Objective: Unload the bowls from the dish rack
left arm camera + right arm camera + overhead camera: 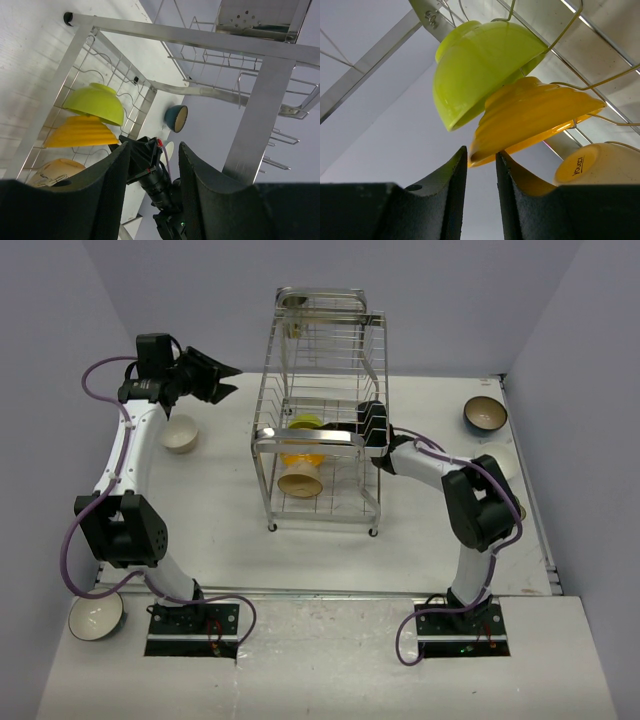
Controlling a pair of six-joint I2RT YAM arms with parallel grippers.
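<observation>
The chrome wire dish rack [372,370] stands mid-table. Its lower tier holds a lime green bowl [305,423], a ribbed yellow-orange bowl [303,455] and a tan bowl [298,482], all on edge. My right gripper [368,430] reaches into the rack from the right. In the right wrist view its fingertips [481,152] stand open on either side of the yellow-orange bowl's [535,112] rim, below the lime bowl [480,65]. My left gripper [225,380] hangs open and empty in the air left of the rack, pointing at it [152,150].
A cream bowl [180,433] sits on the table under the left arm. A dark blue bowl [484,414] and a white bowl [505,460] sit at the right. Another white bowl [95,615] lies at the near left. Grey walls enclose the table.
</observation>
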